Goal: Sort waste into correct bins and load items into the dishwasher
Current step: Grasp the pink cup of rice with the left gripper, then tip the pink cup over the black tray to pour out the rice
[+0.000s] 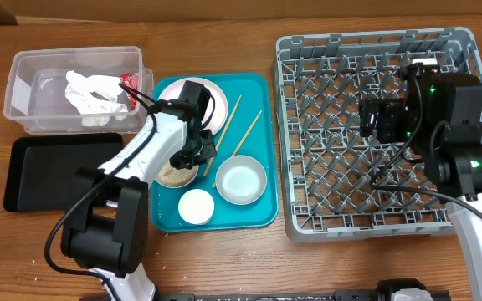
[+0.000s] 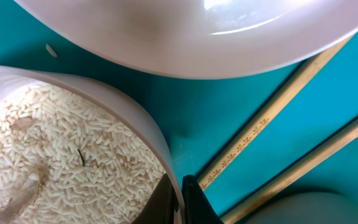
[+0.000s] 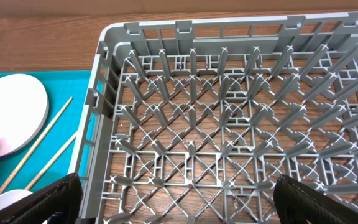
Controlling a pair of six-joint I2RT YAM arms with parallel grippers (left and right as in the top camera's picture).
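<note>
As left gripper (image 2: pixel 178 194) clamps pink bowl (image 2: pixel 126 109), upright

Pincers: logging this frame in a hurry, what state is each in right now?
Left pincer: shut on the rim of the pink bowl.
Right pincer: open, holding nothing.

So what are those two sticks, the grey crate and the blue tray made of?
The chopsticks look like bamboo or wood: pale tan and matte, and one has small dark markings along it. The rack looks like moulded grey plastic, with a dull finish and uniform pegs and lattice. The tray is probably teal plastic, smooth with a slight sheen.
</note>
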